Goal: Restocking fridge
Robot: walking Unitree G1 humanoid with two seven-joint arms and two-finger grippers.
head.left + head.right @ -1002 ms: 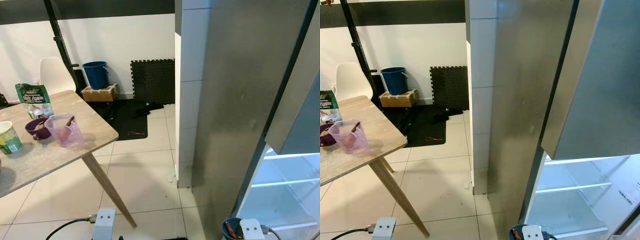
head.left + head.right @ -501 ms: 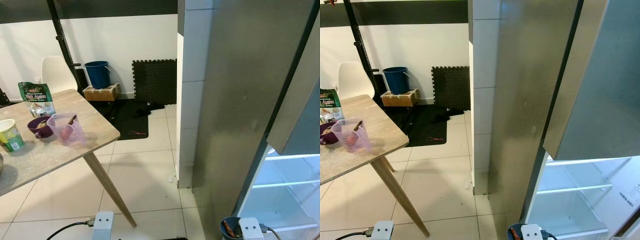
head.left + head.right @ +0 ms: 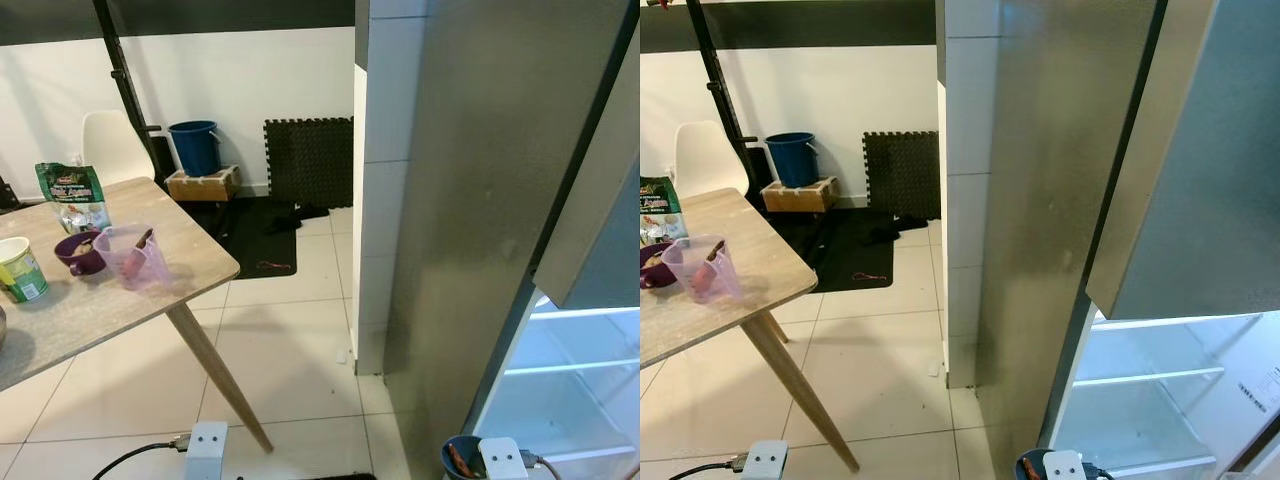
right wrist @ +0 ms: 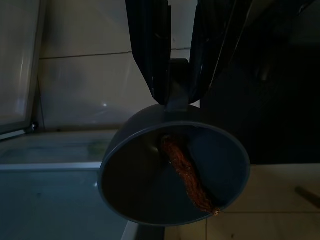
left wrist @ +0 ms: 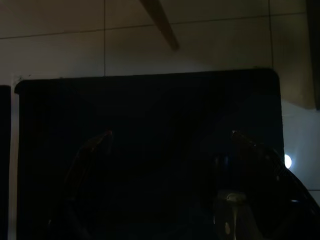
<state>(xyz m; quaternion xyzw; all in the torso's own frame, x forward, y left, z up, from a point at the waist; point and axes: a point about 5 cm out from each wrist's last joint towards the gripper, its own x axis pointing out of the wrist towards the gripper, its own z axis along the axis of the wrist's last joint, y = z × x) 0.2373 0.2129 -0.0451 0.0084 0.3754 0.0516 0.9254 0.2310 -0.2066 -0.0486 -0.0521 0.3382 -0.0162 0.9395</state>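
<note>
Currently the right gripper [image 4: 172, 92] is clamped on the handle of a blue cup [image 4: 172, 172] carrying a reddish sausage-like piece [image 4: 187, 175], level with the fridge's [image 3: 1160, 400] open lower compartment just beside it; tilting risks spilling, and the shelf edge [image 3: 1145, 377] could catch the rim.

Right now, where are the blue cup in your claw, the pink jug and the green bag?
Blue cup [image 4: 150, 195]: right wrist view, on its inner wall.
Pink jug [image 3: 135, 262]: left eye view, on its side.
Green bag [image 3: 72, 190]: left eye view, on its front.
</note>
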